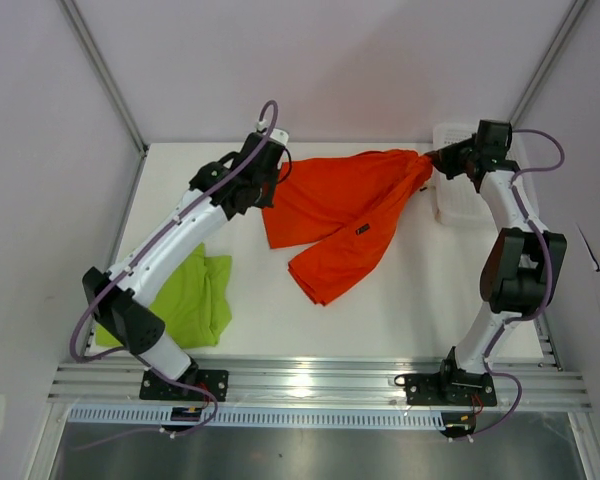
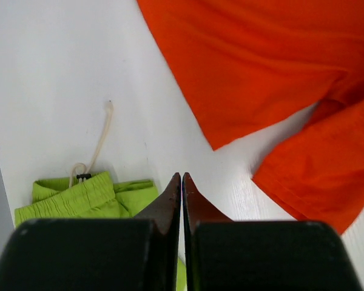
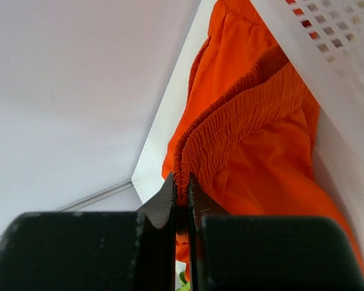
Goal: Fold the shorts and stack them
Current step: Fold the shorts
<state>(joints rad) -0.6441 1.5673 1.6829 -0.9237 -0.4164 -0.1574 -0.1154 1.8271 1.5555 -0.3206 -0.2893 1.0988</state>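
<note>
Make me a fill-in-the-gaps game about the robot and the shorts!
1. The right gripper pinches the orange shorts by their stretchy ____.
2. The left gripper is shut and holds ____.
3. The green shorts lie on the robot's ____ side.

Missing words: waistband; nothing; left.

Orange-red shorts (image 1: 345, 215) spread over the far middle, elastic waistband (image 3: 242, 121) bunched and lifted far right; lime green shorts (image 1: 195, 295) lie folded at near left.
</note>
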